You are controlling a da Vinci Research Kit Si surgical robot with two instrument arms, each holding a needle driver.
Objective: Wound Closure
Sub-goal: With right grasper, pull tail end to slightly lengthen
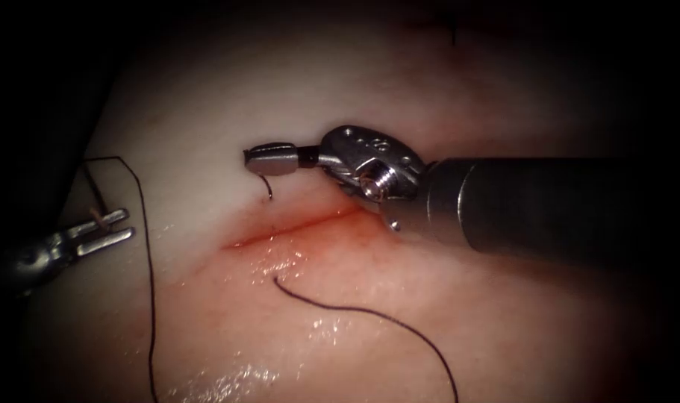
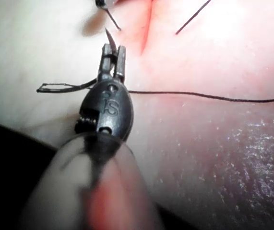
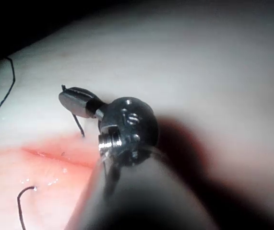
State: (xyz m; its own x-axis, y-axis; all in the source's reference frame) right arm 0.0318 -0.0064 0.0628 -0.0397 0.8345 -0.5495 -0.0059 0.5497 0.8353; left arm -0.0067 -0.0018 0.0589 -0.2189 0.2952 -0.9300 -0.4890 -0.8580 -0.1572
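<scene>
The right tool [image 1: 248, 158] comes in from the right, its jaws shut on the thread near one end. The thread runs down from the jaws and into the tissue [image 1: 444, 112] beside the upper left part of the cut [image 1: 295, 226]. The right wrist view shows the same grip [image 3: 65, 98], thread [image 3: 79, 127] and cut [image 3: 55, 155]. The left tool [image 1: 127, 226] lies far left of the cut, jaws open. Its jaws [image 2: 115, 48] have the thread [image 2: 213, 97] running off behind them.
A second dark strand [image 1: 354, 312] lies loose on the tissue below the cut, and enters the tissue near the cut's middle. Red fluid [image 1: 280, 254] wets the tissue along the cut. The tissue's left edge drops off into dark just behind the left tool.
</scene>
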